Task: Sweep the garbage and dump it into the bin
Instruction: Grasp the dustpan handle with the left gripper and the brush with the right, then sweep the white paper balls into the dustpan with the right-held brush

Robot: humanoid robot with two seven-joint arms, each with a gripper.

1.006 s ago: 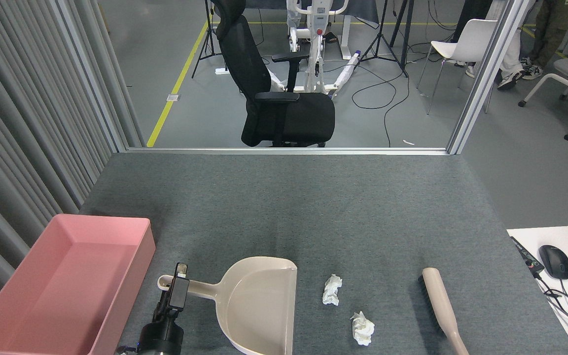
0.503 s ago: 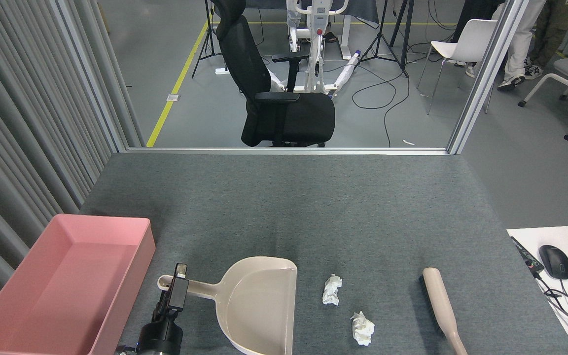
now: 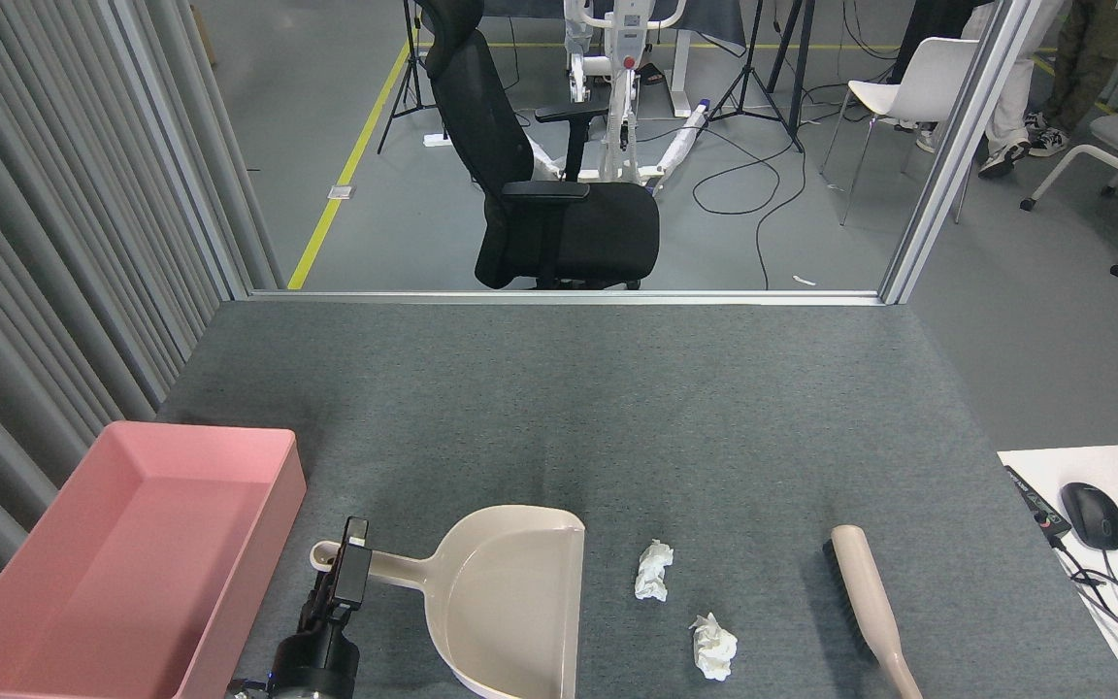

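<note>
Two crumpled white wads of garbage lie on the grey felt table, one (image 3: 654,570) just right of the dustpan and one (image 3: 714,647) nearer the front edge. The pink bin (image 3: 25,621) stands at the front left with nothing in it. A beige dustpan (image 3: 510,602) lies between them, mouth towards the garbage and handle (image 3: 394,568) pointing left. My left gripper (image 3: 349,557) is dark and small at that handle. It is open and does not grip the handle. A beige brush (image 3: 865,602) lies at the right, running off the bottom edge. My right gripper is out of view.
A white desk (image 3: 1025,466) with a mouse (image 3: 1093,515), a keyboard and cables adjoins the table at the right. Grey slatted panels (image 3: 54,243) wall the left side. Beyond the far edge stand a black office chair (image 3: 540,194), other chairs and a person's legs (image 3: 1015,87).
Nothing on the table has visibly moved, and my left gripper stays at the dustpan handle. Only the person's legs in the far background have shifted.
</note>
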